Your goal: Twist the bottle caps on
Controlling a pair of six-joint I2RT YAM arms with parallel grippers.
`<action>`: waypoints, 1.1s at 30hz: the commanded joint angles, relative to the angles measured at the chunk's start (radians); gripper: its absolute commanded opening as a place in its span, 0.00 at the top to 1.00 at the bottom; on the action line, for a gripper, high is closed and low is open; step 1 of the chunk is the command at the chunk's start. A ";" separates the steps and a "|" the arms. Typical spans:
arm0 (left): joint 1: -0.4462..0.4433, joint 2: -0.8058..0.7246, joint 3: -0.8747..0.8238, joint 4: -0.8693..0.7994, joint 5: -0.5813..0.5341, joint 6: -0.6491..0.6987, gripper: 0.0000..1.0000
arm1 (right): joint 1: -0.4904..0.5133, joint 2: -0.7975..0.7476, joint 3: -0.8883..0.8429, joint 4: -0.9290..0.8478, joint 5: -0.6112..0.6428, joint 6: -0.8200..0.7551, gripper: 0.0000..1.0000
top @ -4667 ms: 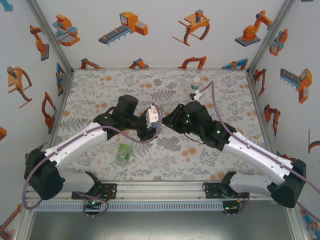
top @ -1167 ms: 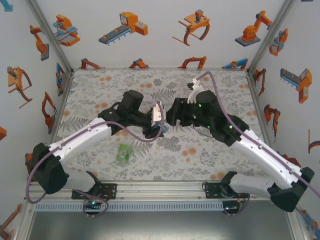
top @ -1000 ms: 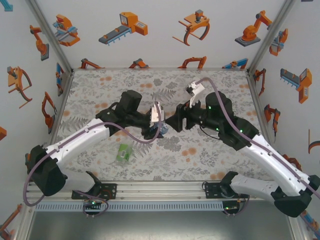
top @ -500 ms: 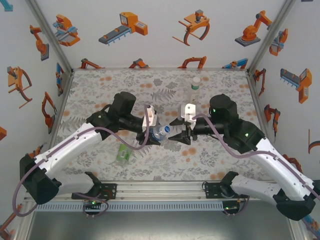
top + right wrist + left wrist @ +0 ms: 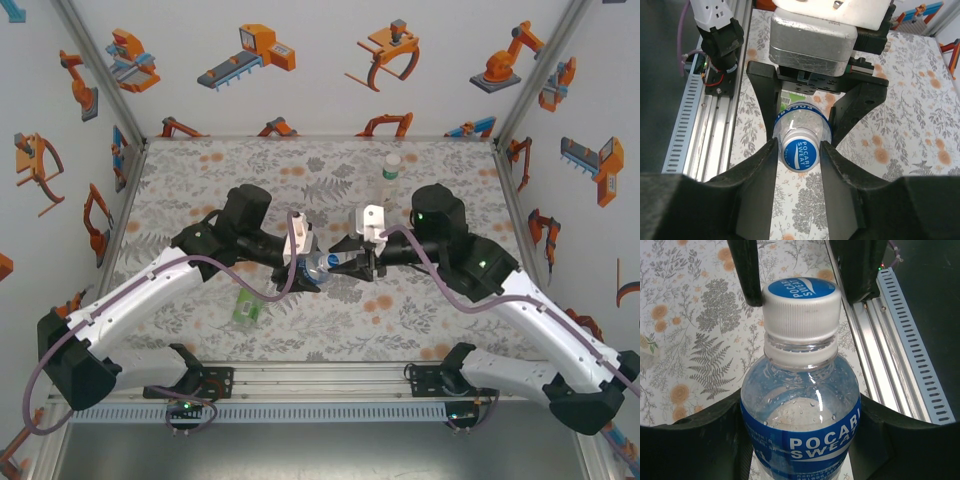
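A clear blue-labelled bottle (image 5: 800, 405) is held off the table, and my left gripper (image 5: 800, 397) is shut on its body just below the shoulder. Its white cap with a blue top (image 5: 801, 305) sits on the neck. My right gripper (image 5: 800, 150) faces it end-on, its fingers (image 5: 762, 170) closing around the cap (image 5: 801, 152). Over the table's middle the two grippers meet, left gripper (image 5: 312, 268) against right gripper (image 5: 340, 264). A green-labelled bottle (image 5: 246, 305) lies on its side nearer the front. A slim bottle (image 5: 391, 167) stands at the back.
An aluminium rail (image 5: 320, 378) runs along the table's near edge. Printed walls close in the left, right and back sides. The floral cloth (image 5: 200, 180) covers the table.
My right gripper's jaws are now closing around the cap. Both arms have risen with the bottle between them.
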 commanded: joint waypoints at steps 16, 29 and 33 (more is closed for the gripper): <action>-0.006 -0.017 -0.063 0.219 -0.121 -0.077 1.00 | 0.040 -0.033 -0.128 0.102 0.440 0.544 0.82; -0.006 0.090 -0.025 0.311 -0.188 -0.098 1.00 | 0.039 0.017 -0.094 -0.147 0.856 1.563 0.95; -0.006 0.109 -0.017 0.322 -0.185 -0.095 1.00 | 0.038 0.028 -0.094 -0.129 0.862 1.561 0.94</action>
